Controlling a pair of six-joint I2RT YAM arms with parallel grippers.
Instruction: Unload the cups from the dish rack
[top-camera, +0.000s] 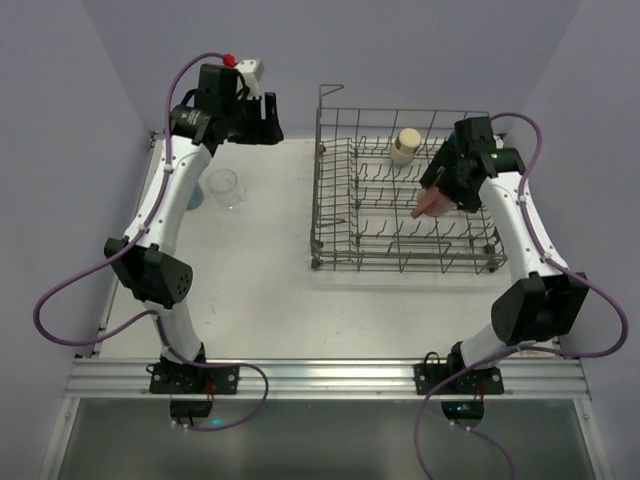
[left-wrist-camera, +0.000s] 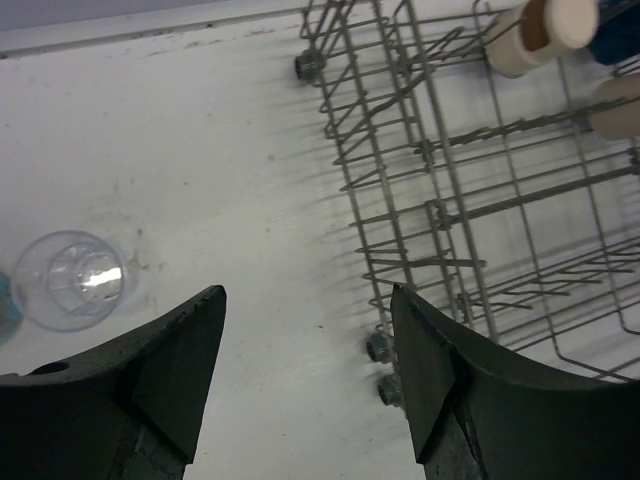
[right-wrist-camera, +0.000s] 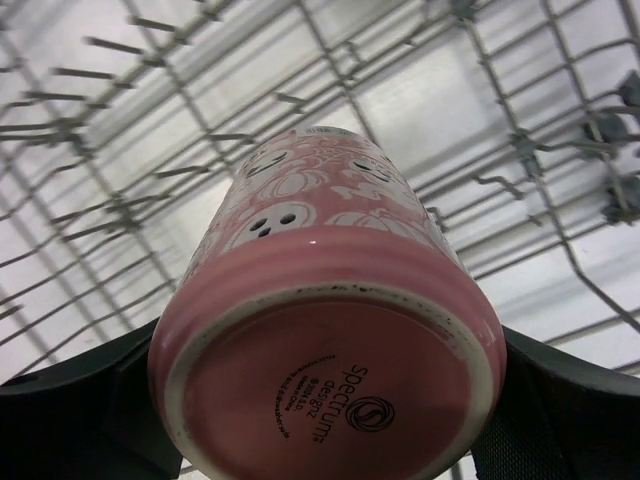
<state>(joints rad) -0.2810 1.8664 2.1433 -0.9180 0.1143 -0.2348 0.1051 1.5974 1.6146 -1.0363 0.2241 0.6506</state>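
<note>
Closest to the right wrist camera is the underside of the pink cup (right-wrist-camera: 330, 330), base turned toward the lens and mouth pointing down into the dish rack (right-wrist-camera: 150, 130). The right end effector (right-wrist-camera: 320, 410) is closed on it, one dark finger (right-wrist-camera: 80, 400) on each side of the lower body, spread about as wide as the cup. It looks like glazed ceramic, so stiff, smooth, likely a little slippery and breakable if knocked on the wires. A grip across the straight wall near the base, as here, seems sound. It is pink with white ghost and pumpkin figures, a smooth plain band above the base and a maker's mark printed underneath. Whether its rim touches the prongs I cannot tell.

In the left wrist view the left end effector (left-wrist-camera: 308, 300) stands wide apart and holds nothing. A clear glass (left-wrist-camera: 70, 280) sits upright on the worktop (left-wrist-camera: 230, 150) to its left, and a beige cup (left-wrist-camera: 540, 35) lies near the middle of the rack's far side.

From above, the pink cup (top-camera: 432, 205) hangs tilted over the right part of the rack (top-camera: 400, 262), and the beige cup (top-camera: 405, 145) is near the back. The glass (top-camera: 224, 188) stands well apart, beside the left arm.
</note>
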